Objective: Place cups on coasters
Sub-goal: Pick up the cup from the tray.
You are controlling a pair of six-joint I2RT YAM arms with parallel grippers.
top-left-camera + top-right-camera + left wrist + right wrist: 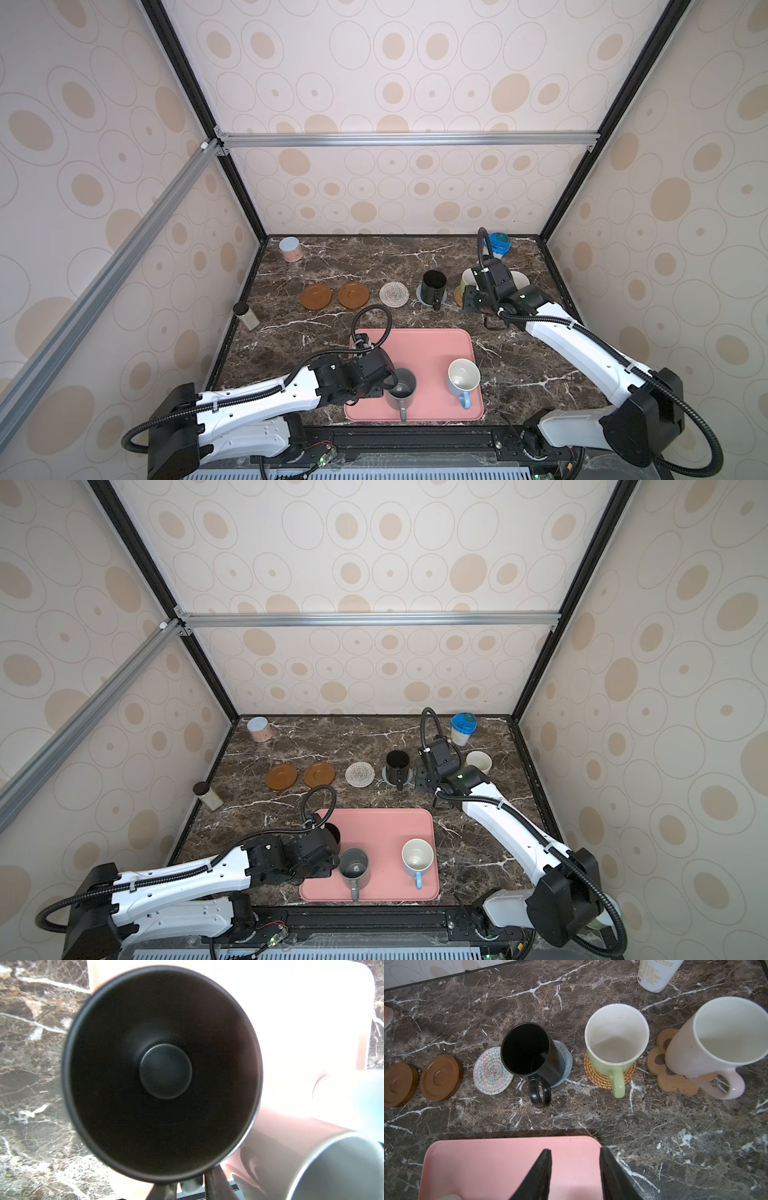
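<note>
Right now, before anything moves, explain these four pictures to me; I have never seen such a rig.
The machine is two white robot arms, left arm and right arm, each ending in a two-fingered gripper. Two pictures come from two cameras overhead; the other two from cameras on the wrists. On the marble table stands a row of coasters: a black mug, a green mug and a pinkish mug already sit on three; two wooden discs and a whitish woven coaster lie bare. A pink tray holds a grey mug and a white-and-blue mug. The left gripper is closed on a second black mug, apparently at its handle; its wrist camera looks straight into it. The right gripper is open and empty.
</note>
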